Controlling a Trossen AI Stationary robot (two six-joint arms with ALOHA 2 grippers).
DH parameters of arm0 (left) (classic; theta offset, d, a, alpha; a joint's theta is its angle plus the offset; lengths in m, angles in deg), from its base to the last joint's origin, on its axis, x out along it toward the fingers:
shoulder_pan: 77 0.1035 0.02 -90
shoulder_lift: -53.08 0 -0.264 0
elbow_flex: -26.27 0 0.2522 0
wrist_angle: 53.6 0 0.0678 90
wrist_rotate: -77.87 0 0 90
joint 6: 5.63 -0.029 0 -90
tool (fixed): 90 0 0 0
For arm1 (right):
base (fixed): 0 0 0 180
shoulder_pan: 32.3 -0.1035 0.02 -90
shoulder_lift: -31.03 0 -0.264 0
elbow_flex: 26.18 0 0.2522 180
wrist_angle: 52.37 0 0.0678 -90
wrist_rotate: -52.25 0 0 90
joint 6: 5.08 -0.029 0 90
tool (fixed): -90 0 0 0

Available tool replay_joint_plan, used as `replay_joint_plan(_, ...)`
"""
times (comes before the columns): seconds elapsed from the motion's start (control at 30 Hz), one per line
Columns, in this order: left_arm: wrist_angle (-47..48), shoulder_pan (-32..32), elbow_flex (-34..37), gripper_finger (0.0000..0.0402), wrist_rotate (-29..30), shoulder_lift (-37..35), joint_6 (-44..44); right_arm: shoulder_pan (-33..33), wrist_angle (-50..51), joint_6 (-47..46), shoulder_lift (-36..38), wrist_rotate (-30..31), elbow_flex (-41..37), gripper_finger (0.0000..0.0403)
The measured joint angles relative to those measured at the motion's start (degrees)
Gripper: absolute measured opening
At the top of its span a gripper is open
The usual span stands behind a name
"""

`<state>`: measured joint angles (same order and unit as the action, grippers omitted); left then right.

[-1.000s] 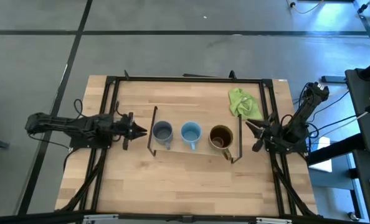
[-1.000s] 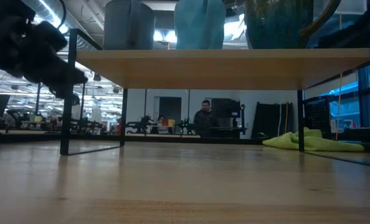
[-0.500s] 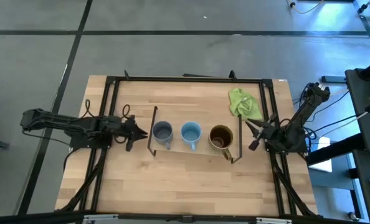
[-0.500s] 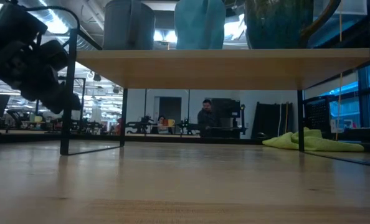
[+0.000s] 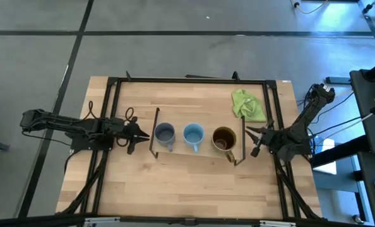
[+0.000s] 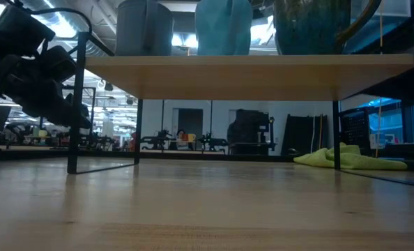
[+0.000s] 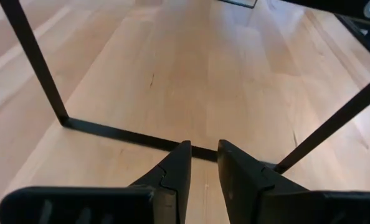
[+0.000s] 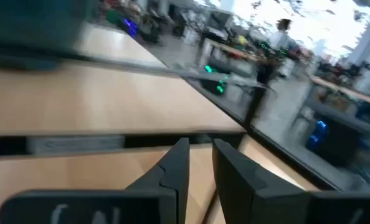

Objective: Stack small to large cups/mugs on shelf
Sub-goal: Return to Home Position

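Three mugs stand in a row on their bases on the shelf (image 5: pixel 203 150): a dark grey-blue mug (image 5: pixel 165 133), a light blue mug (image 5: pixel 194 133) and a larger brown mug (image 5: pixel 223 138). The low view shows the shelf board (image 6: pixel 249 73) from below, with the mugs' lower parts above it. My left gripper (image 5: pixel 140 133) hangs open just outside the shelf's left end frame (image 7: pixel 129 134), tipped down toward the table. My right gripper (image 5: pixel 250 142) is part open beside the right end frame. Neither holds anything.
A lime-green cloth (image 5: pixel 247 104) lies crumpled on the table behind the shelf's right end. A black rail frame (image 5: pixel 112 113) runs around the tabletop. Bare wood lies under the shelf (image 6: pixel 207 202) and toward the near edge.
My left gripper has tipped down and sunk a little by the shelf's left end frame. My right gripper has sunk and rolled about its own axis beside the right end frame. The mugs have kept still.
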<state>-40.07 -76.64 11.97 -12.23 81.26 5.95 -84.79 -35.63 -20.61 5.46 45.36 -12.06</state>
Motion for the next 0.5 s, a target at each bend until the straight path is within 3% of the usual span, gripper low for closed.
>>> replay_joint_plan(0.17, 0.0, 0.0, 0.0, 0.0075, 0.0, 1.2, -3.0, 0.2, -0.8, 3.1, -3.3, -3.1, 0.0, 0.0072)
replay_joint_plan(0.5, 0.0, 0.0, 0.0, 0.0075, 0.0, 3.7, -3.2, 0.2, -1.0, 3.9, -5.5, -3.6, 0.0, 0.0072)
